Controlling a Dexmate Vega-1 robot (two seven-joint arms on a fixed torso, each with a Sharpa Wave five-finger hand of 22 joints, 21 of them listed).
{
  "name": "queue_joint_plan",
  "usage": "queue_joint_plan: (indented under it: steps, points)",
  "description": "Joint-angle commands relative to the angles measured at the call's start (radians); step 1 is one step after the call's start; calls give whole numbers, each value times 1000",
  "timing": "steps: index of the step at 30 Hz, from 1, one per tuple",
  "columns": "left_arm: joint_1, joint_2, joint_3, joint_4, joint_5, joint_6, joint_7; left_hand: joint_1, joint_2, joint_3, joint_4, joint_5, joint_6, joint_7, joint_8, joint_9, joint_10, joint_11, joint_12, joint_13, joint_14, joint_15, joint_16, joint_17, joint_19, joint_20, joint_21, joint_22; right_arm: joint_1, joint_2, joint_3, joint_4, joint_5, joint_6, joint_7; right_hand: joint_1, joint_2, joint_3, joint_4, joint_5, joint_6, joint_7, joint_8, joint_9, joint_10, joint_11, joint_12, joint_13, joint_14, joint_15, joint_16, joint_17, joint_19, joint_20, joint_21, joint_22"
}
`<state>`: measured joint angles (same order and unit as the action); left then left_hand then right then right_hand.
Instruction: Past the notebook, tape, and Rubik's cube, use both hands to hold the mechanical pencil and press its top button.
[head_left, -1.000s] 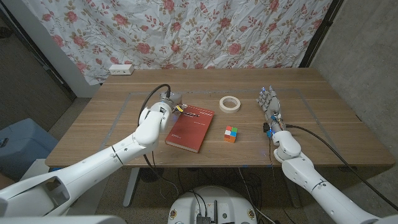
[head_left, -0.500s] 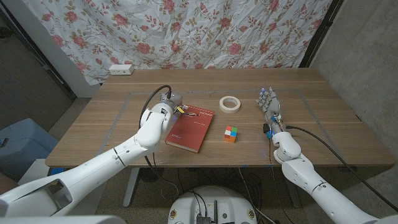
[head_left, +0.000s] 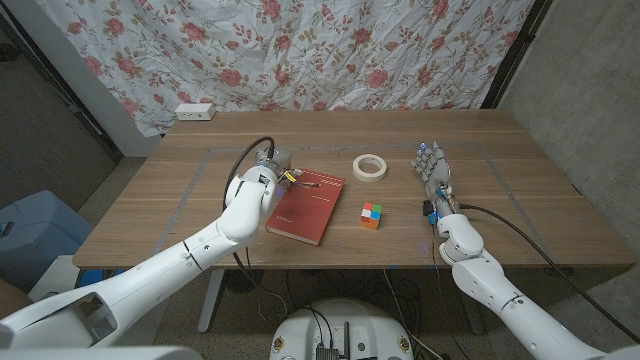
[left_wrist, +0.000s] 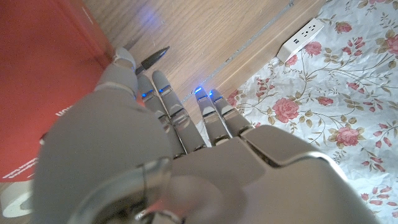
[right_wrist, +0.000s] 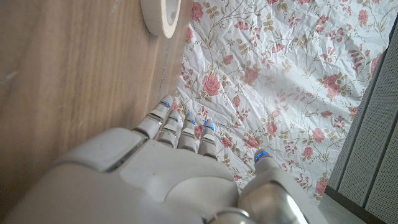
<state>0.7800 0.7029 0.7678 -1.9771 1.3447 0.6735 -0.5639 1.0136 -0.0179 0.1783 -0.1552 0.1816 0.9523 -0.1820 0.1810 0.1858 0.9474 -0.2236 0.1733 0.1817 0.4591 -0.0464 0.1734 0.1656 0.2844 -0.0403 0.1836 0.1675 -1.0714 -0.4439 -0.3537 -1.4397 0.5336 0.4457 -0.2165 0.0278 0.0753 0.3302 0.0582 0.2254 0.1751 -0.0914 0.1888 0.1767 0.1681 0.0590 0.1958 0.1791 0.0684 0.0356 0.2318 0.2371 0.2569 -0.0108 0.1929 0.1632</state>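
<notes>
While your left hand (head_left: 268, 166) is holding the mechanical pencil (left_wrist: 152, 58) between thumb and fingers at the red notebook's (head_left: 305, 206) far-left edge, be pinching its barrel low, keeping the open right hand (head_left: 434, 172) free for the button.

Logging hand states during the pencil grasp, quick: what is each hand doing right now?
Left hand: mostly closed, gripping the mechanical pencil.
Right hand: open, holding nothing.

Red notebook (head_left: 305, 206), multicoloured Rubik's cube (head_left: 371, 215), rose-patterned curtain (head_left: 300, 50)
</notes>
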Motion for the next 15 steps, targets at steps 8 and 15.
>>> queue_joint_plan:
  steps: [8, 15]
  points:
    - [27, -4, -44, -50, 55, -18, -96, -44, -41, -25, 12, -5, -89, -5, -1, 1, -112, 0, -2, -2, -50, -154, -1, 1, -58, -16, -5, 1, -9, -2, 6, 7, 15, 17, 21, -1, 22, 1, 4, -1, 4, 0, 0, 1, 5, 4, -2, 3, 1, 11, -3, 1, 5, 8, -5, 3]
    - [48, 11, -94, -85, 4, -24, -134, -92, -43, -34, 22, -5, -169, 6, -5, 0, -213, 2, -6, -5, -100, -148, -2, 0, -122, -22, -9, -1, -6, -13, 12, 2, 41, 1, 43, -8, 8, -8, 6, -3, -12, 2, -6, 1, -6, 4, -6, 4, -14, 12, -10, 2, -2, 9, -8, 3]
